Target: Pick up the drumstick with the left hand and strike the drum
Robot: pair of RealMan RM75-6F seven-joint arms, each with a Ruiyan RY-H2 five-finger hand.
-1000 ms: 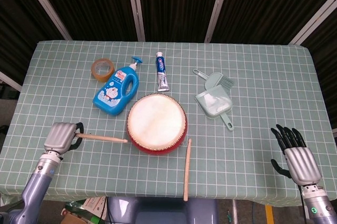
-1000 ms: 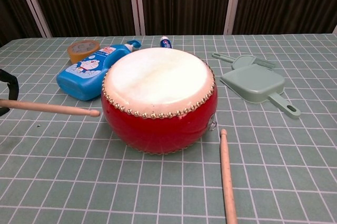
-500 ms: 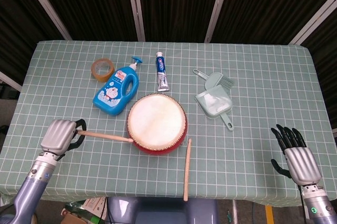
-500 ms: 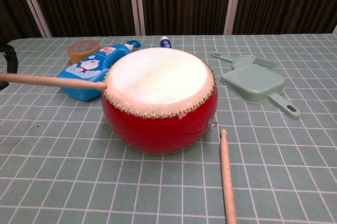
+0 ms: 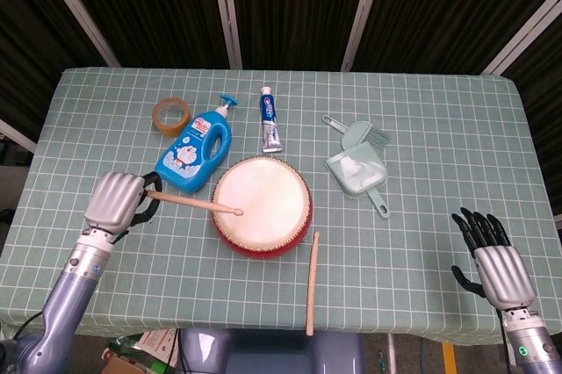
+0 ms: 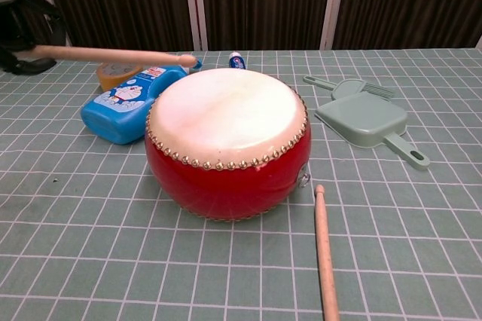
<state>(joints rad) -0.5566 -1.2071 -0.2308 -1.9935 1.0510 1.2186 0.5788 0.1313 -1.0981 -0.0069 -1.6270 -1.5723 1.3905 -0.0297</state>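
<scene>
A red drum (image 5: 261, 205) (image 6: 228, 136) with a white skin stands at the table's middle. My left hand (image 5: 117, 202) (image 6: 21, 23) grips a wooden drumstick (image 5: 198, 204) (image 6: 113, 54) by its end. The stick is raised above the table, and its tip hangs over the left part of the drum skin. A second drumstick (image 5: 311, 281) (image 6: 324, 249) lies on the cloth to the right of the drum. My right hand (image 5: 493, 255) rests open near the table's front right edge, fingers spread, holding nothing.
A blue bottle (image 5: 195, 147) (image 6: 134, 96) lies left of the drum behind the raised stick, with a tape roll (image 5: 171, 115) and a toothpaste tube (image 5: 270, 119) beyond. A green dustpan and brush (image 5: 360, 163) (image 6: 366, 114) lie to the right.
My left hand has lifted the drumstick higher and carried it right and up, so its tip moved from beside the drum to above the skin. The right hand stayed still.
</scene>
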